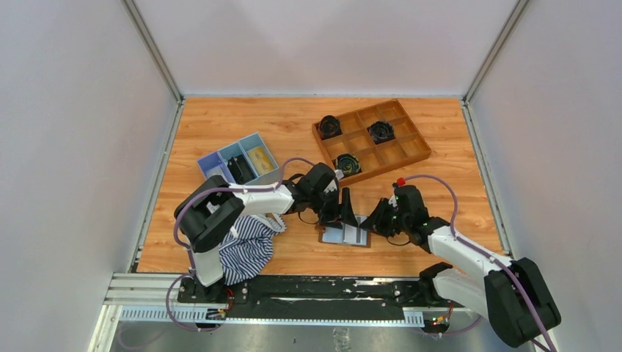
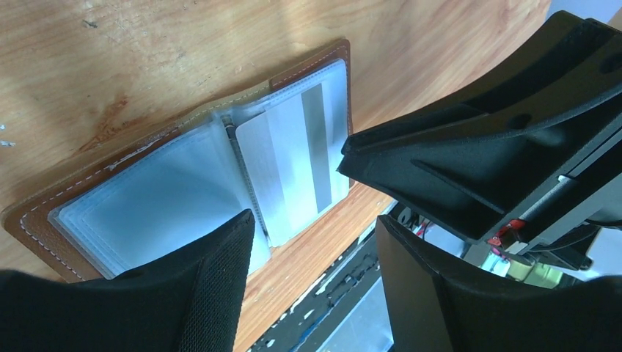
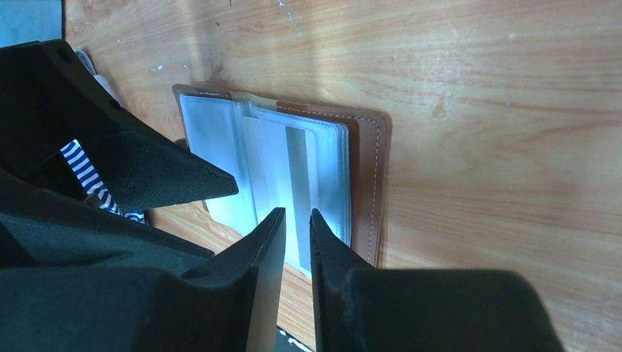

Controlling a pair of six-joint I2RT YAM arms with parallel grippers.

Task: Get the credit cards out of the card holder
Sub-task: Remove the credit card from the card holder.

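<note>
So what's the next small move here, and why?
Probably ease the right gripper back toward its base to slide the striped card out of the holder: the gripper's fingers, almost closed, sit at that card's near edge, and the holder lies open flat.

Your left arm [image 1: 246, 199] and right arm [image 1: 463, 251] have white links, black joints and looping purple cables [image 1: 433, 177]. Black wedge-shaped fingers [image 2: 192, 293] show woven texture. Red knob [image 1: 400, 181] on right wrist.
</note>
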